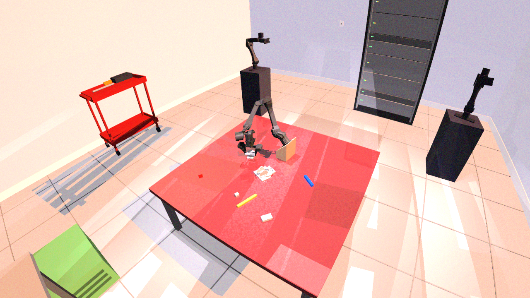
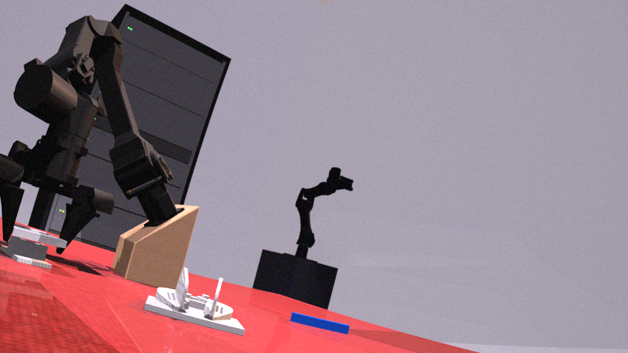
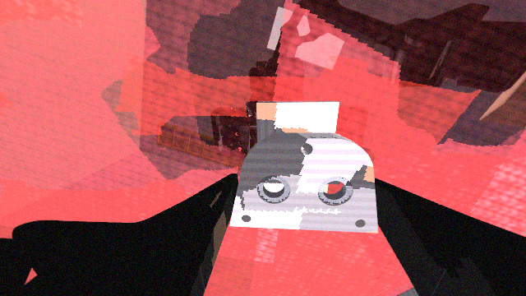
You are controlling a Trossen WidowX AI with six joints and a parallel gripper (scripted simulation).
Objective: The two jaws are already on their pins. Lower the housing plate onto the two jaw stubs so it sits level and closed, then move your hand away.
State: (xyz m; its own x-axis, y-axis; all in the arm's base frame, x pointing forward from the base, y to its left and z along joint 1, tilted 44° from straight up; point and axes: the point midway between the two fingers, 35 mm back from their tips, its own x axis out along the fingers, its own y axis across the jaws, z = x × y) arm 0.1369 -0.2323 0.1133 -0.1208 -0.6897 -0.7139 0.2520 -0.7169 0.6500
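My gripper (image 1: pixel 250 152) (image 2: pixel 33 246) (image 3: pixel 298 181) is shut on the housing plate (image 2: pixel 49 239) (image 3: pixel 337 158), one finger at each side edge. The plate is a pale plate with a rounded end and two ringed holes. It is at or just above its small grey stand (image 2: pixel 28 249) (image 3: pixel 308 116); any gap is too small to tell. The white base (image 1: pixel 264 179) (image 2: pixel 193 319) lies apart on the table, in front of my gripper in the top view. It carries two rounded jaws (image 2: pixel 167 298) (image 2: pixel 223 310), with two thin upright pieces between them. The pins are hidden.
A wooden wedge block (image 1: pixel 290 150) (image 2: pixel 153 254) stands beside my hand. A blue bar (image 1: pixel 308 181) (image 2: pixel 319 323) lies beyond the base. A yellow bar (image 1: pixel 246 200), a small white cube (image 1: pixel 236 194), a white block (image 1: pixel 266 217) and a red square (image 1: pixel 200 176) are also on the table.
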